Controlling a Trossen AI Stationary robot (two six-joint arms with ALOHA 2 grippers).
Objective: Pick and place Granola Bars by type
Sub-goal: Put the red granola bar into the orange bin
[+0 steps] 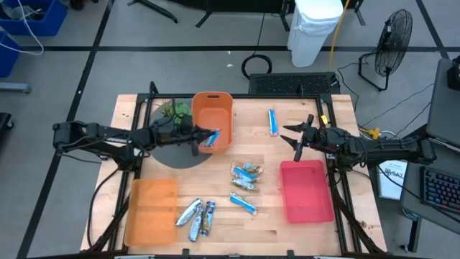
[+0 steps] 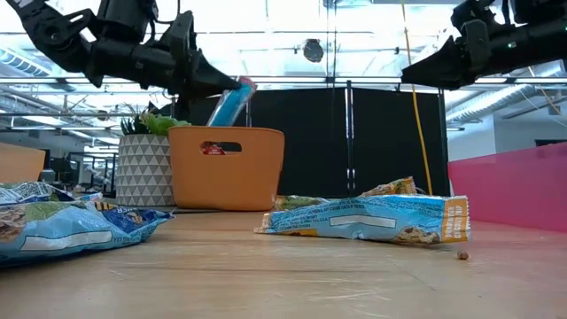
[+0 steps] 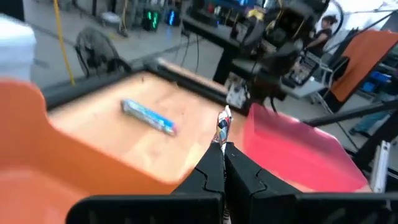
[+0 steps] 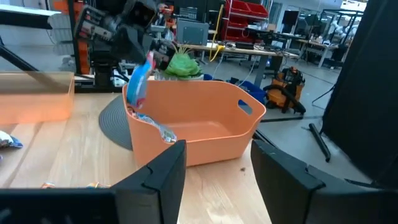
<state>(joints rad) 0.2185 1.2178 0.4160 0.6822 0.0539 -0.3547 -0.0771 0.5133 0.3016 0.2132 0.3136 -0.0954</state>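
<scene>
- The wooden worktop (image 1: 251,216) is carrying an orange bin (image 1: 213,122), a pink tray (image 1: 305,191), an orange tray (image 1: 151,211) and a plant (image 1: 175,110) on a dark mat (image 1: 172,152); the room behind is showing a fan (image 1: 394,43) and a white container (image 1: 315,29).
- The left arm is reaching in level, its fingers (image 1: 203,137) sitting over the bin's rim.
- The left fingers are pressing fully together on a blue bar (image 2: 229,104), which is hanging down from their tips into the bin.
- The right arm is stretching in from the other side, its fingers (image 1: 296,140) hanging partly open, gripping nothing, just behind the pink tray.
- One blue bar (image 1: 273,121) is lying beyond the right fingers; another is lying in the bin, and the rest are lying between the two trays, well apart from both pairs of fingers.
</scene>
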